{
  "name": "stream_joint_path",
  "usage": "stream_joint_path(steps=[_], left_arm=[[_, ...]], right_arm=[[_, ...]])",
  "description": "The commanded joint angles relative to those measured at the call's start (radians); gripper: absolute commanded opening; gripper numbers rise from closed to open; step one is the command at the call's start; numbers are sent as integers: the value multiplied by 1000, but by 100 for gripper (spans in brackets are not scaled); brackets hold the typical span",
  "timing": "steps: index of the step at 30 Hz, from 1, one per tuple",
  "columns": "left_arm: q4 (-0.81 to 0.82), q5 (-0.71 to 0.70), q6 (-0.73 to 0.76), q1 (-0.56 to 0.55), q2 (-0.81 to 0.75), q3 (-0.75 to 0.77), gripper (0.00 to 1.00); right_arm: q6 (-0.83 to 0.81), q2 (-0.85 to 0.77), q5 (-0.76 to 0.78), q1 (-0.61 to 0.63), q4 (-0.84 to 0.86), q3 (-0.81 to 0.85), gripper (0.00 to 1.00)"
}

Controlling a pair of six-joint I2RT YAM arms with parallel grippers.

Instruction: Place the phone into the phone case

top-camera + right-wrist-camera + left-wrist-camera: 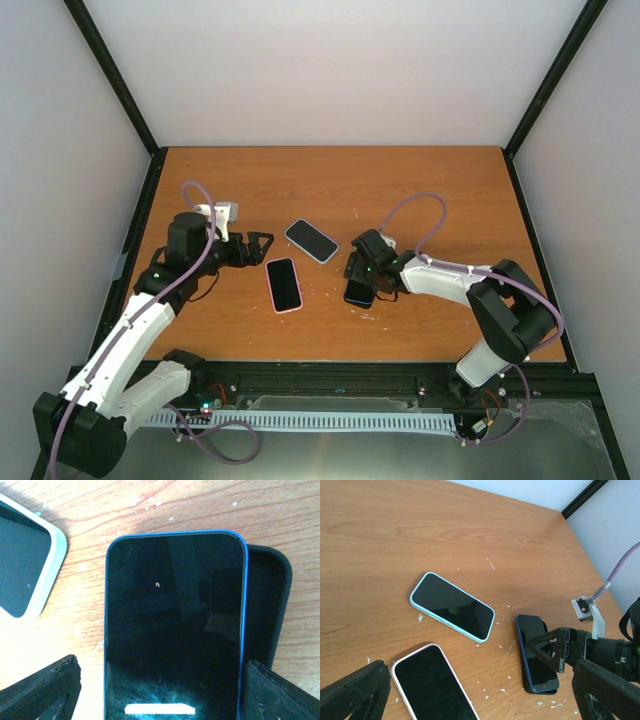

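A blue-edged phone (172,625) lies screen up, partly on top of a black phone case (267,610) and shifted to one side of it, right of the table's middle (359,291). My right gripper (160,665) is open and low over the phone's far end, one finger on each side. A strip of bare wood shows between its left finger and the phone's edge. The left wrist view shows the same phone (536,652), with the case (543,691) showing under its end and the right gripper's fingers (550,650) over it. My left gripper (480,670) is open and holds nothing.
A pink-cased phone (284,284) lies screen up just in front of the left gripper (262,245). A light-blue-cased phone (311,240) lies beyond it, near the middle. A pale case corner (25,575) lies close left of the blue phone. Small white crumbs dot the wood (492,692).
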Motion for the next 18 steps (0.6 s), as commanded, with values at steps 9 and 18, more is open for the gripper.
stream_joint_path(steps=[9,18], left_arm=[[49,70,-76,-5,125,45,94],[115,144,-104,-6,249,57,86]], right_arm=[[-48,-118,-58,-93,40,-54,86],[-105,-149,-197,-213,242,-179,75]])
